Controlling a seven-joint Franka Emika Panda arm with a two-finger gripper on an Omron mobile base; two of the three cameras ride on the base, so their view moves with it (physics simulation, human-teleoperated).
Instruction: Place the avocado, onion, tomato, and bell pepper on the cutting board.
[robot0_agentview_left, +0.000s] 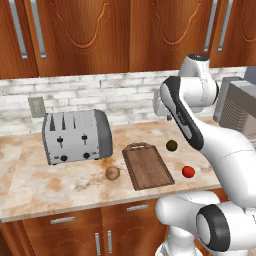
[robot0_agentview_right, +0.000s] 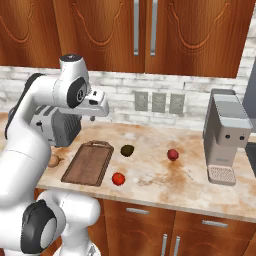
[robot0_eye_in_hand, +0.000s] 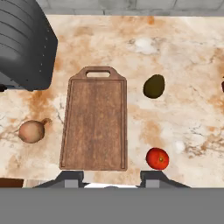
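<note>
Board bare; gripper (robot0_agentview_right: 93, 118) high above counter, opening undetermined.
We see onion (robot0_eye_in_hand: 31, 131) left of cutting board (robot0_eye_in_hand: 94, 124), avocado (robot0_eye_in_hand: 154, 86) and tomato (robot0_eye_in_hand: 157, 158) right; right base view adds a second red fruit (robot0_agentview_right: 173, 154) beyond.

Dark brown wood-grain cutting board (robot0_eye_in_hand: 94, 127) with a slightly lighter rim. Tan-brown onion (robot0_eye_in_hand: 32, 131), dull skin. Dark olive, almost black avocado (robot0_eye_in_hand: 154, 86). Bright red tomato (robot0_eye_in_hand: 157, 158), plus another red round fruit (robot0_agentview_right: 173, 154) further along. Beige marble counter (robot0_eye_in_hand: 183, 65) blotched with rusty orange and white. Silver-grey toaster (robot0_agentview_left: 76, 136) with black slots and knobs. Whitish-grey brick backsplash (robot0_agentview_left: 100, 92), reddish-brown cabinets (robot0_agentview_left: 90, 35), grey coffee machine (robot0_agentview_right: 226, 135).
</note>
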